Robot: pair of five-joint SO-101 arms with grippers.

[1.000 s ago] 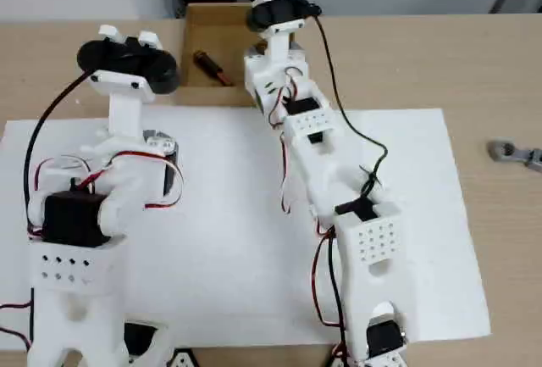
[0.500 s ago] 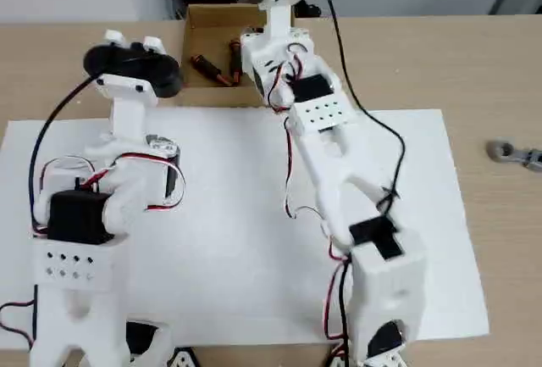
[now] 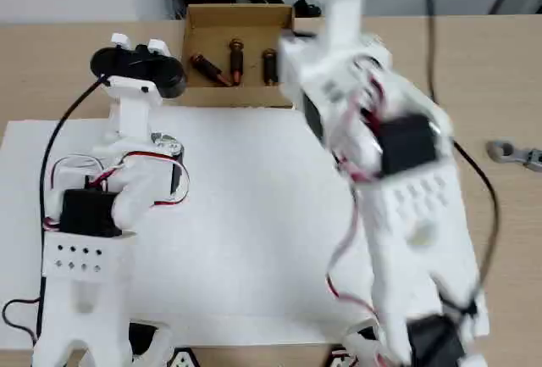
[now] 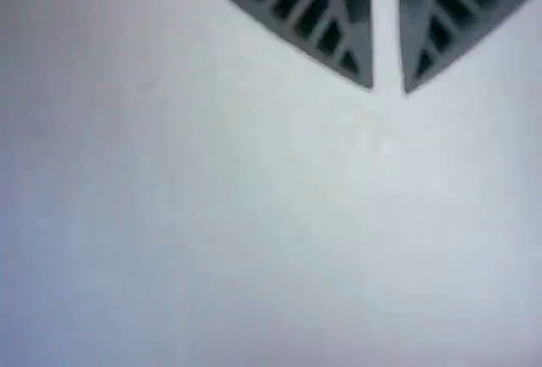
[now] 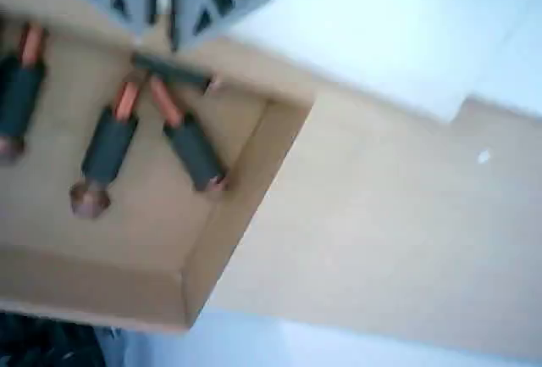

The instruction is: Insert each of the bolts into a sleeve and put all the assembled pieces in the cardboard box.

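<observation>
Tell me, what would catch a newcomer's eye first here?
The big white right arm looms over the right side of the table. At the far edge, a cardboard box holds four dark assembled pieces with coppery ends. The left arm sits over the white sheet.

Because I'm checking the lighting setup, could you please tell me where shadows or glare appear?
High view: soft, even light, only faint shadows on the white paper sheet, no glare. Left wrist view: the sheet is evenly lit. Right wrist view: the brown cardboard box shows no glare.
</observation>
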